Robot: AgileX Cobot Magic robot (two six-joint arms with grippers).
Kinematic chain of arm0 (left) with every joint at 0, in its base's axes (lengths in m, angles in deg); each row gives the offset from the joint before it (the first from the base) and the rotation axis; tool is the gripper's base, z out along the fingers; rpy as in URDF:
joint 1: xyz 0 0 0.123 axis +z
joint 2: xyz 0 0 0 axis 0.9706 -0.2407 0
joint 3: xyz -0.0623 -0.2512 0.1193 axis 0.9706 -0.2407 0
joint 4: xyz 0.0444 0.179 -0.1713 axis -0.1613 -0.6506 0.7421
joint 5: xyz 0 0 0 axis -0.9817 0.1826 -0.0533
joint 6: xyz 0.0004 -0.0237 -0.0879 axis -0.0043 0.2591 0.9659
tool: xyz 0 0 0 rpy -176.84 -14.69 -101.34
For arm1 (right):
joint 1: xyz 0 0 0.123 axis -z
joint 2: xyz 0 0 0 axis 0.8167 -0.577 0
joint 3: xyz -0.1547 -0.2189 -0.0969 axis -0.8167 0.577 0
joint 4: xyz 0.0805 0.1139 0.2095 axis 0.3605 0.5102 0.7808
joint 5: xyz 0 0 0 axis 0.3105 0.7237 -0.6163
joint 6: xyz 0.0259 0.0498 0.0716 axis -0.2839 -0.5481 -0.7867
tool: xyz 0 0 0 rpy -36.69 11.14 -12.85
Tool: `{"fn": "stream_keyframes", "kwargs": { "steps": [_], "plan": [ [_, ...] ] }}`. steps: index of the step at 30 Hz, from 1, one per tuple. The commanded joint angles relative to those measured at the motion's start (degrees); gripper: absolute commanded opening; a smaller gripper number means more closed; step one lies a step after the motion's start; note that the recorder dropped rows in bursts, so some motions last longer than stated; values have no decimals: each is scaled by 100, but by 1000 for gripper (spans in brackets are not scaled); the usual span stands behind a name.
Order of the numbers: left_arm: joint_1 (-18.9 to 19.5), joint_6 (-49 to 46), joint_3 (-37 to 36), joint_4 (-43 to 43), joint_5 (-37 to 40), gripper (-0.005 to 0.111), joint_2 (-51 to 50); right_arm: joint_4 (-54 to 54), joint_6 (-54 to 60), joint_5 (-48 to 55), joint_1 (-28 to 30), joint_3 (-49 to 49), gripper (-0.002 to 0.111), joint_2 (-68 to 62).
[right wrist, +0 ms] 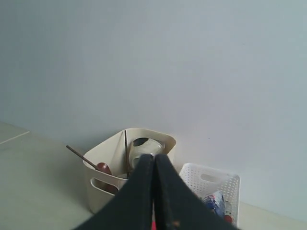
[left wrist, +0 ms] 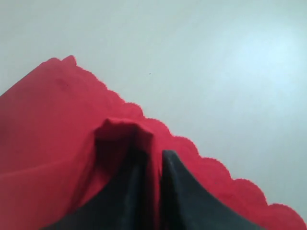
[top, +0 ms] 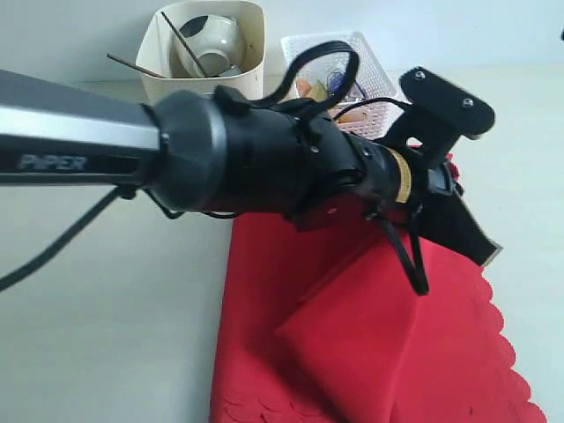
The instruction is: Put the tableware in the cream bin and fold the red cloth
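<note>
The red cloth lies on the table with one flap lifted and folded over, its scalloped edge at the right. My left gripper is slightly open around a pinched-up ridge of the red cloth. The cream bin at the back holds the pale green bowl, dark chopsticks and the wooden spoon. My right gripper is shut, raised and facing the bin; it is not seen in the exterior view. The other tableware does not show.
A white lattice basket with food items and a blue-white carton stands to the right of the bin. The left arm spans the exterior view and hides the cloth's far part. Pale tabletop lies left of the cloth.
</note>
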Motion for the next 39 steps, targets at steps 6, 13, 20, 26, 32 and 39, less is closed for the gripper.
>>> {"fn": "stream_keyframes", "kwargs": {
  "steps": [6,13,20,26,32,39],
  "plan": [
    [-14,-575,608,-211,-119,105,-497,-64,68,-1065,23,4,0,-787],
    [38,-718,608,-702,951,104,-111,-64,587,-1144,23,4,0,-789],
    [538,-839,223,-750,2298,44,603,-64,617,-1271,23,4,0,-789],
    [717,-844,-767,-742,1650,4,636,-39,617,-1298,23,4,0,-789],
    [841,-805,-1062,-715,58,4,0,96,559,-1325,23,4,0,-789],
    [871,-805,-73,-704,-115,4,-917,96,488,-1325,23,4,0,-789]
  ]
}}
